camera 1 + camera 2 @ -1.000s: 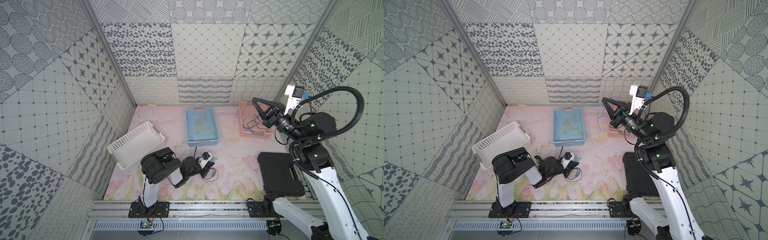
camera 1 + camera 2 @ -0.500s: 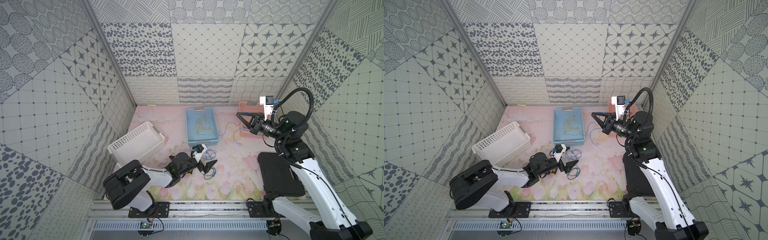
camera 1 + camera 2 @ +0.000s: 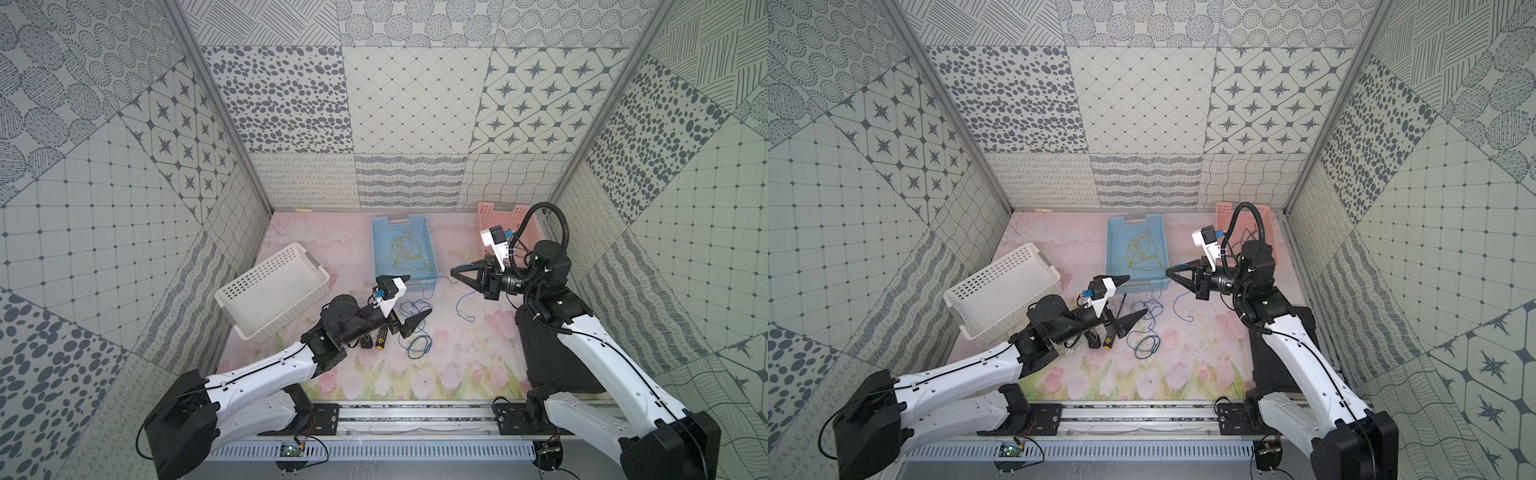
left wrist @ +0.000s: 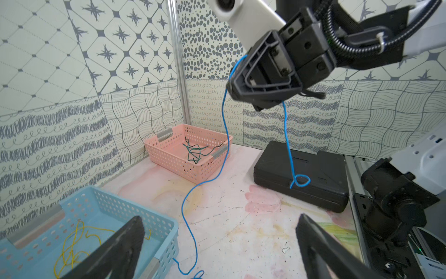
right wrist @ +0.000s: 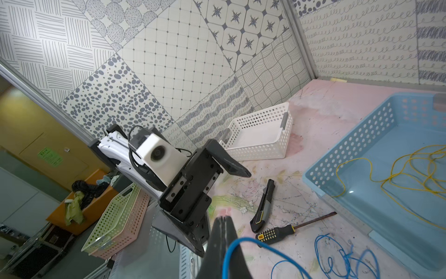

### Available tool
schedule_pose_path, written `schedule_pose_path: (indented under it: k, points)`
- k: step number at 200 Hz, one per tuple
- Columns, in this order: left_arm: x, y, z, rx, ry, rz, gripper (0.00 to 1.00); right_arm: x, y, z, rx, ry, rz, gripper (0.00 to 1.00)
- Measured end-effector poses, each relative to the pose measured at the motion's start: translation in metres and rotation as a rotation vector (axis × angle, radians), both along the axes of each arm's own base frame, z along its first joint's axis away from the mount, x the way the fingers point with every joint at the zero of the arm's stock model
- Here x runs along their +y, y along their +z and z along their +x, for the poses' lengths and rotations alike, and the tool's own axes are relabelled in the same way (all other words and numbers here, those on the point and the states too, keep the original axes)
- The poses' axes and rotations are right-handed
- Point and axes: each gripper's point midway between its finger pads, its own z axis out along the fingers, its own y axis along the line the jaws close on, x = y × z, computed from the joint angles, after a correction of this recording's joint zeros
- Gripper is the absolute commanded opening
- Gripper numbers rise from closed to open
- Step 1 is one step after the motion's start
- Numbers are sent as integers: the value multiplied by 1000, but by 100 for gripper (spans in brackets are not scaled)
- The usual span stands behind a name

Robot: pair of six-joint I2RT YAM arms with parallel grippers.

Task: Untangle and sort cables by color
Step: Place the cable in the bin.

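The right gripper (image 3: 454, 272), jaws closed on the blue cable (image 4: 224, 113), holds it raised right of the blue basket (image 4: 135, 205), while the left gripper (image 3: 419, 294), jaws fully apart, hovers over the blue tangle (image 5: 346, 256) on the mat, beside the screwdriver (image 5: 277, 233) and utility knife (image 5: 264, 205).

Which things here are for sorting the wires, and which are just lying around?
For the job: blue cable in the right gripper, loose blue tangle, yellow cables in the blue basket, dark green cables in the pink basket, white basket.
Just lying about: screwdriver, utility knife, black case.
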Motion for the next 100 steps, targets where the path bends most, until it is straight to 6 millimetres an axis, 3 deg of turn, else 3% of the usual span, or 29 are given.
schedule_pose_path:
  k: [39,75,82,87,100]
  points:
    - [-31,-6,10,-53,-49,111,97,11,-9,-17,-29,81,14,0]
    - [-61,-29,27,-56,-79,211,80,16,-6,-31,-55,129,25,0]
    - [-66,-32,30,-56,-85,225,71,16,-3,-34,-68,134,29,0]
    - [-69,-33,32,-56,-87,230,58,16,0,-37,-79,140,33,0]
    - [-75,-39,36,-49,-97,243,4,15,5,-41,-102,147,41,0]
